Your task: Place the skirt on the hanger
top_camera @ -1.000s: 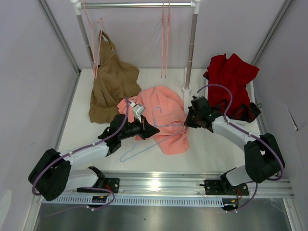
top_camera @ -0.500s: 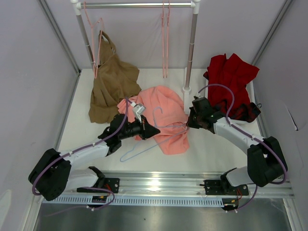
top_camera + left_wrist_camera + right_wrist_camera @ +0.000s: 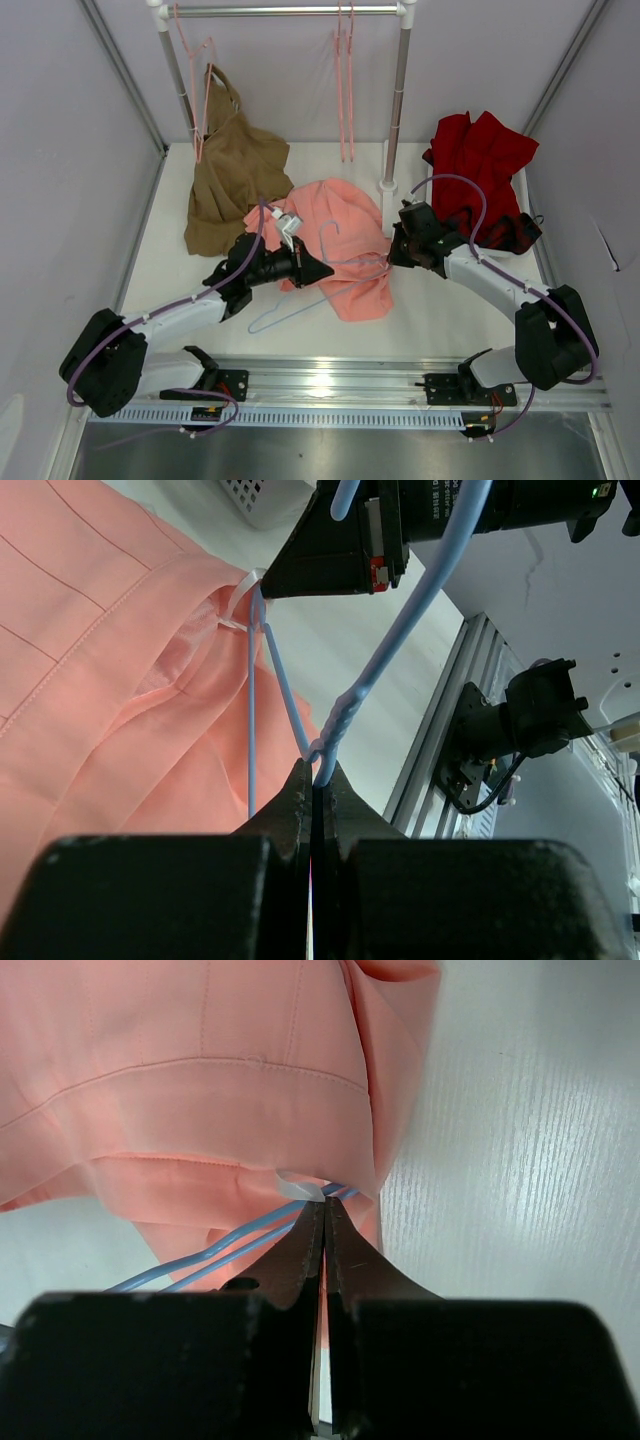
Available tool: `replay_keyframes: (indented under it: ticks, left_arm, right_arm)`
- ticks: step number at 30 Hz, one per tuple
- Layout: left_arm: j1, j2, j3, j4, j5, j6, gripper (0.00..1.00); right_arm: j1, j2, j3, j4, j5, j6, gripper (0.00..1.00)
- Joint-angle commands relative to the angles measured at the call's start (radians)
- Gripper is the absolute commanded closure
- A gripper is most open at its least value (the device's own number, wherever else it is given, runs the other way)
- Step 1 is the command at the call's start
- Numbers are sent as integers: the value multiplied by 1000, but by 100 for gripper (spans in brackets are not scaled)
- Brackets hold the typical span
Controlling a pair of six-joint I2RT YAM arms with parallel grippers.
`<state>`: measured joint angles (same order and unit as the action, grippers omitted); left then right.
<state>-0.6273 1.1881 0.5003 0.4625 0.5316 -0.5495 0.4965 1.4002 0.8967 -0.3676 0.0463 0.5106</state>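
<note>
The salmon-pink skirt lies crumpled mid-table, also in the left wrist view and the right wrist view. The light blue hanger is held up over the skirt's front edge, its hook in the air above the fabric. My left gripper is shut on the hanger's twisted neck. My right gripper is shut at the skirt's right edge, its tips on a small white loop where the blue wires come out. In the left wrist view that loop sits at the hanger's corner.
A tan-brown garment hangs and pools at the back left. A dark red garment lies at the back right. A rack post stands behind the skirt, with pink hangers on its rail. A metal rail runs along the front.
My right gripper has shifted slightly to the right, still at the skirt's edge. My left gripper has nudged slightly with the hanger. The pink hangers swing a little.
</note>
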Motion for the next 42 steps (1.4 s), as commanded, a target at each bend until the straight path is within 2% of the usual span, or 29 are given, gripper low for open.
replay_keyframes:
  ticks: [1,13,32,42]
  left_arm:
    - [15,-31,50,22,53,0,100]
    - [29,-71,67,-58,70,19,100]
    - [35,-105,87,-87,79,5,100]
    - [35,46,83,106,113,-81,100]
  right_arm:
    - [5,-36,-5,6,24,-20,100]
    - [30,-52,2,-1,32,-23,100]
    - [57,-118,28,-45,50,-34,100]
    - [76,-125,33,-59,52,-35,100]
